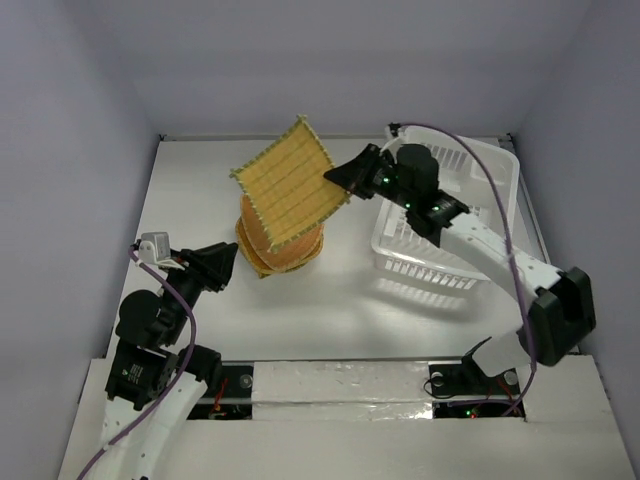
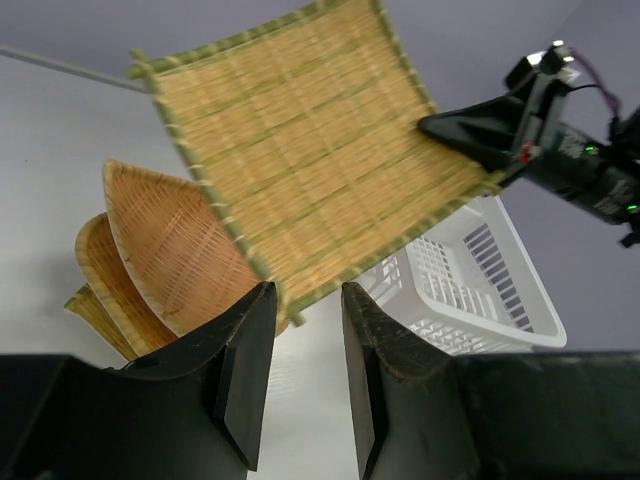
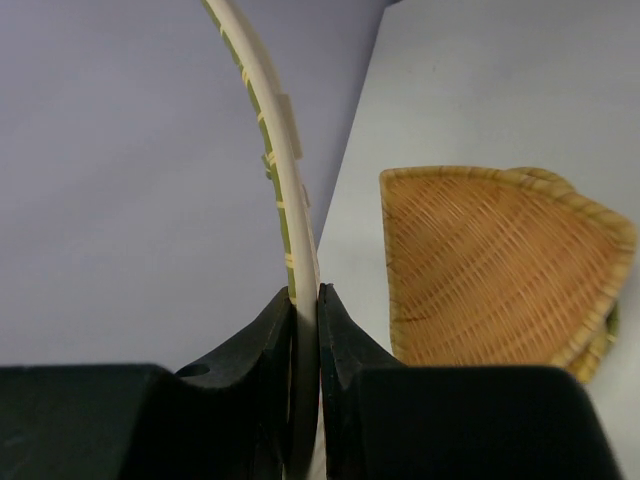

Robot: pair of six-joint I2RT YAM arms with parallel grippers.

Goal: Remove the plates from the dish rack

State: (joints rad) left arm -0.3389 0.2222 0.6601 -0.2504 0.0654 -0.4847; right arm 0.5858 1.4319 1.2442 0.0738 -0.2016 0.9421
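My right gripper (image 1: 340, 178) is shut on the right edge of the large square woven plate (image 1: 287, 186) and holds it tilted in the air above a stack of woven plates (image 1: 280, 252) on the table. In the right wrist view the square plate's rim (image 3: 290, 170) runs edge-on between my fingers, with the stacked plates (image 3: 495, 265) below to the right. The white dish rack (image 1: 455, 220) stands behind the right arm; no plates show in it. My left gripper (image 1: 222, 265) is open and empty, left of the stack. The left wrist view shows the square plate (image 2: 300, 150), the stacked plates (image 2: 160, 255) and the rack (image 2: 480, 280).
The grey enclosure walls surround the white table (image 1: 190, 190). The table's front edge with a foil-covered strip (image 1: 340, 380) lies by the arm bases.
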